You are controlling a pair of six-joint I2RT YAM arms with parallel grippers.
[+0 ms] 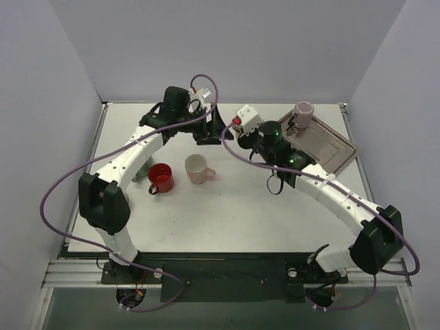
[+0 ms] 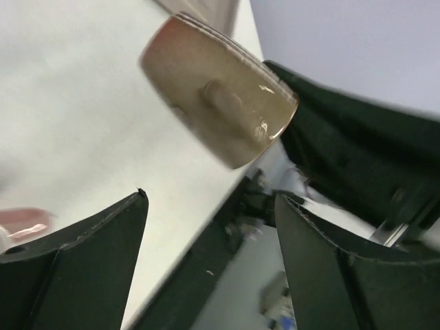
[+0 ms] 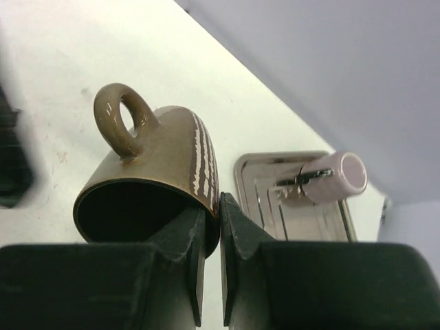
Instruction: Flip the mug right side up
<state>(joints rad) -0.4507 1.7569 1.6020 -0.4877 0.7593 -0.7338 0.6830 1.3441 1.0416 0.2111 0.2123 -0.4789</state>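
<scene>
Right hand (image 3: 212,214) clamped on rim of brown mug (image 3: 165,155)
Mug tipped, handle up, near the metal tray (image 3: 265,206); left hand (image 2: 212,199) spread wide, empty.

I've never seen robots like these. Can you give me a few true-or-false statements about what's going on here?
1. The right tool is shut on the rim of the brown mug. True.
2. The left tool is gripping the brown mug too. False: its jaws stand open and do not touch the mug.
3. The red mug sits on the metal tray. False: it stands on the table beside the left arm; the tray holds a pink mug.
4. A pale mug stands open side up next to the red mug. True.
</scene>
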